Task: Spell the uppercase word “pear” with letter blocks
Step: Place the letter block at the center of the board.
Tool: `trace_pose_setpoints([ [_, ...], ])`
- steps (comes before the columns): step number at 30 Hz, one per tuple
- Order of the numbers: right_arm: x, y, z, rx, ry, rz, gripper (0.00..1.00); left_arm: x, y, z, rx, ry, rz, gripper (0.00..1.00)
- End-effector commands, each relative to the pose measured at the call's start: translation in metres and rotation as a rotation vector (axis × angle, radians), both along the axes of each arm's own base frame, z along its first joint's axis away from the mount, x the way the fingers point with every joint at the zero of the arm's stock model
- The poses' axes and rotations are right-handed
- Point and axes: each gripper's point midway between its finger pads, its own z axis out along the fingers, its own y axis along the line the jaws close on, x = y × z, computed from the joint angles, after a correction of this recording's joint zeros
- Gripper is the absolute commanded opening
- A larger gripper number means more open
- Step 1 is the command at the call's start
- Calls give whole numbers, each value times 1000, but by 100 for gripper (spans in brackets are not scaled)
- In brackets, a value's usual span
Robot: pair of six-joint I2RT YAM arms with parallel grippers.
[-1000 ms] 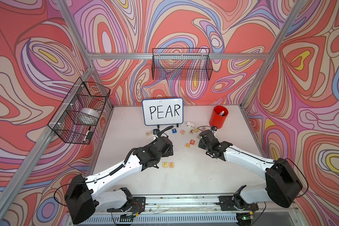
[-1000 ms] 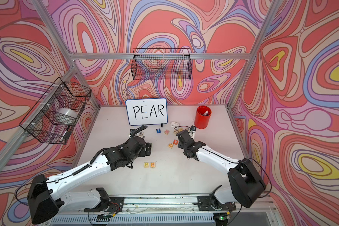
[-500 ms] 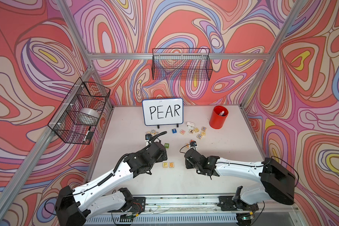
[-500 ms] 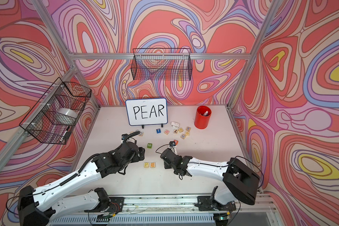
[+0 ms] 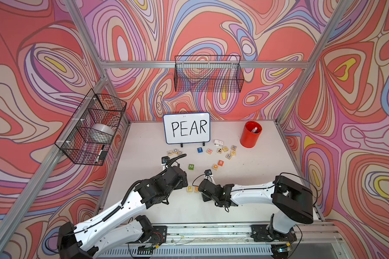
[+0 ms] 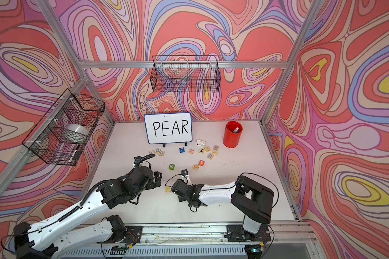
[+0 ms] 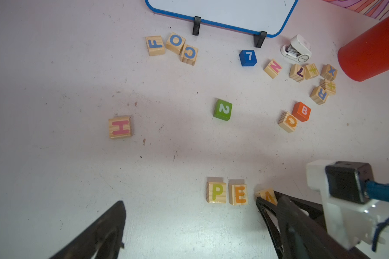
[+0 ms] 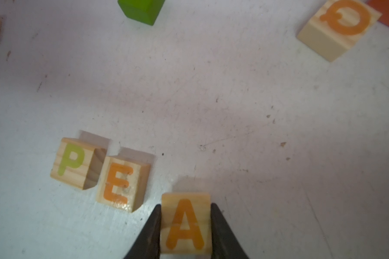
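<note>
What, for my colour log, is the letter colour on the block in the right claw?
Orange: the A block shows best in the right wrist view.

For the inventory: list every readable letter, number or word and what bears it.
"PEAR": whiteboard
"P": P block
"E": E block
"A": A block
"F": F block
"O": O block
"C": C block
"H": H block
"N": N block
"Q": Q block
"R": R block
"X": X block
"7": blue cube
"2": green cube
"B": orange cube
Too small or unclear: white device's print; dark-glyph block; yellow-sign blocks.
</note>
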Motion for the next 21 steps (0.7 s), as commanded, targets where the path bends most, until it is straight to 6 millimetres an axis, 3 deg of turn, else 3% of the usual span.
trace_pose_setpoints([
  [1, 8, 5, 5, 24, -38, -51, 34, -6, 14, -4, 44, 16, 20, 100],
  [17, 11, 16, 1, -2, -36, -32, 35, -5, 15, -6, 54, 17, 28, 100],
  [21, 10, 14, -8, -27, -24, -34, 35, -6, 16, -6, 53, 17, 32, 100],
])
